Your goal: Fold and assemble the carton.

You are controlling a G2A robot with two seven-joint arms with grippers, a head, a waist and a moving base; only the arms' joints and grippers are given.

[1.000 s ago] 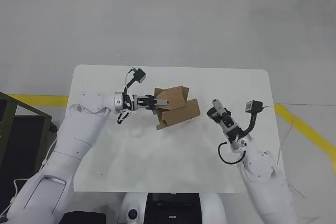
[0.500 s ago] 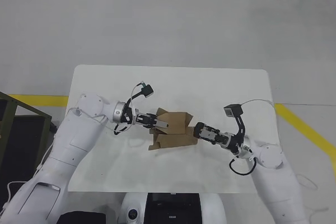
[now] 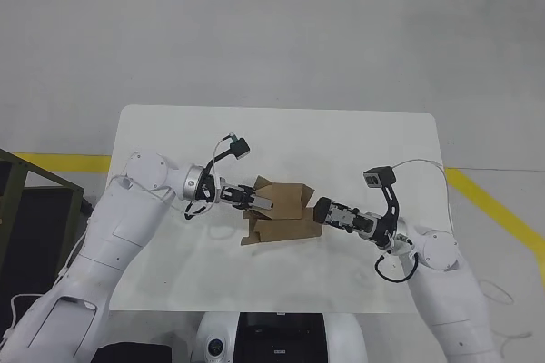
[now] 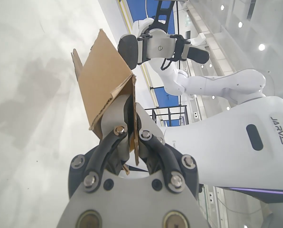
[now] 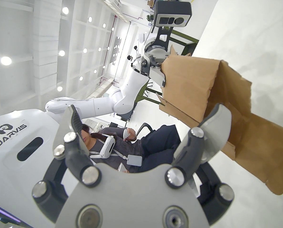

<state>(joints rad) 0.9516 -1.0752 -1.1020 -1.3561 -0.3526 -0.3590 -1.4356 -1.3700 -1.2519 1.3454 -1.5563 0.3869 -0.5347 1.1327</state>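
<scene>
— What's changed?
— The left gripper (image 4: 131, 119) is clamped on a panel of the carton (image 3: 286, 213) directly ahead of it. The right gripper (image 3: 319, 210), fingers spread, has swung in from well clear and is now close by the carton's far end.
— Meaning?
— Likely bracing for a fold.

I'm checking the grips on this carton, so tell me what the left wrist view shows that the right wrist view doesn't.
Left wrist view: the left gripper with its fingers shut on the edge of a flap of the carton. Right wrist view: the right gripper with its fingers wide open, one finger close by the carton; whether it touches cannot be told. Both: the brown carton, partly folded, and the white table.
</scene>
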